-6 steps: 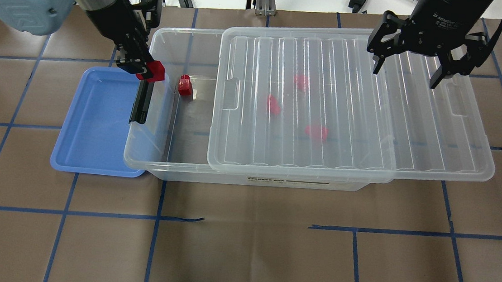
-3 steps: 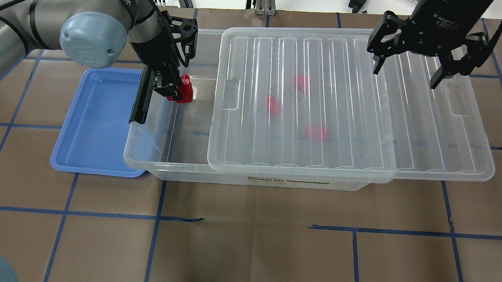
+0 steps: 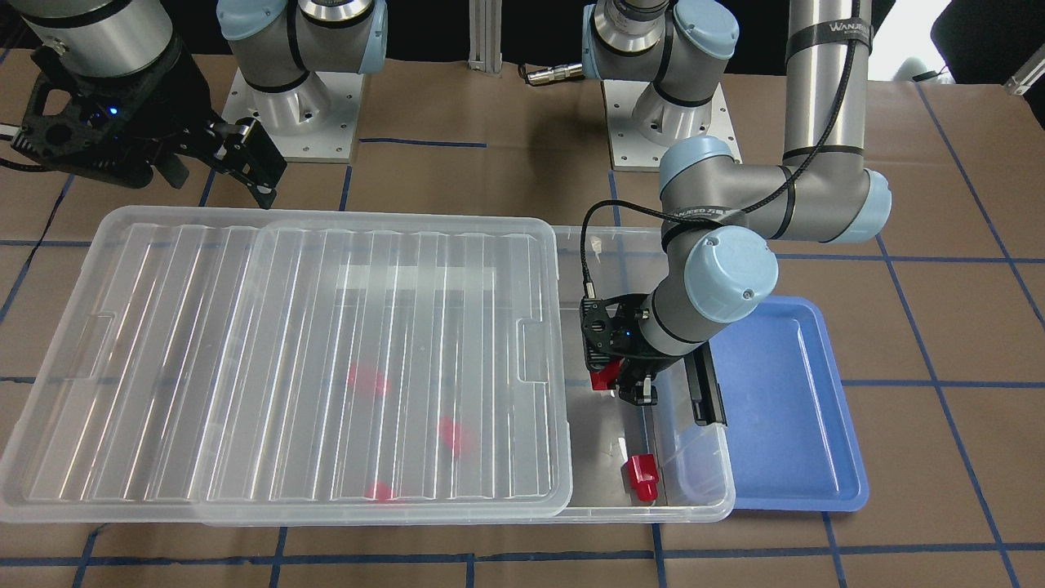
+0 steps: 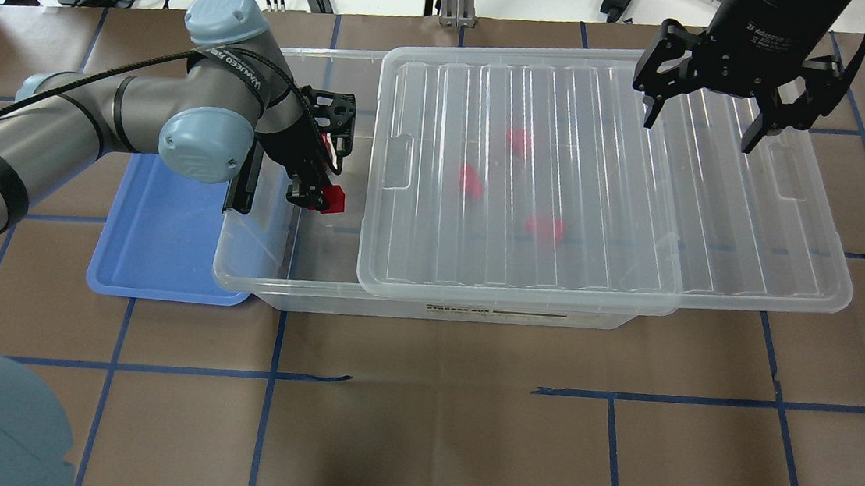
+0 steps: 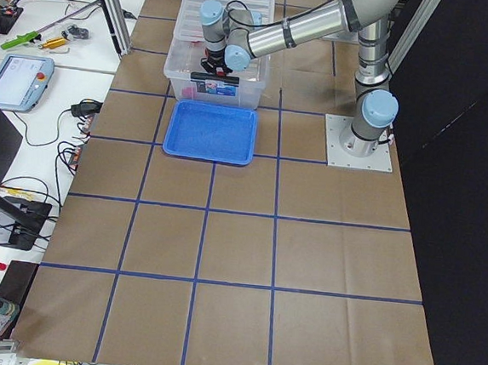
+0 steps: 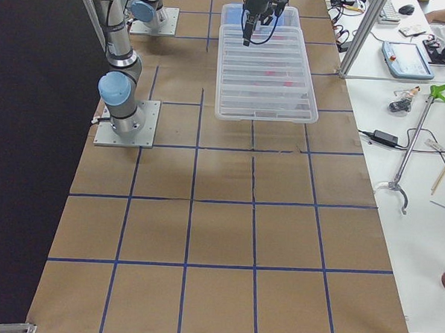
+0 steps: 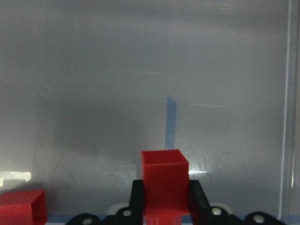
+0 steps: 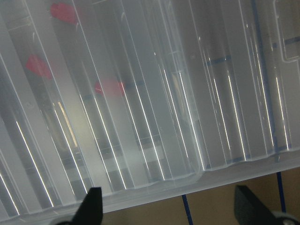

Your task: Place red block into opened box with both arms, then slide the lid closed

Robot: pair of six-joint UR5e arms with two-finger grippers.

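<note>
Brown-papered table [image 4: 463, 434] with a blue tape grid. Lengthwise on it, the box [image 4: 333, 301], uncovered only at the robot's-left end. Over the rest, the lid [image 4: 600, 211], offset toward the robot's right and overhanging that end. Just beside the open end, a blue tray [image 4: 158, 250].

Reaching in across tray and box rim, the left arm [image 4: 98, 128]. At its tip, the left gripper [image 4: 315, 200], clamped on the red block [image 4: 333, 200] over the bare box floor. No contact with the floor yet.

Above the far right part of the lid, the right gripper [image 4: 699, 127], fingers spread wide and empty. From the right wrist, only two black fingertips at the bottom edge, lid ribs beyond.

Hidden behind the left arm from overhead, but plain from the front-facing camera: a second red block [image 3: 642, 476] lying on the uncovered floor near the box's far wall. Also caught at the lower left corner of the left wrist view.

Under the lid, three blurred red shapes [image 4: 518, 141]. Side views too small for the grippers.
</note>
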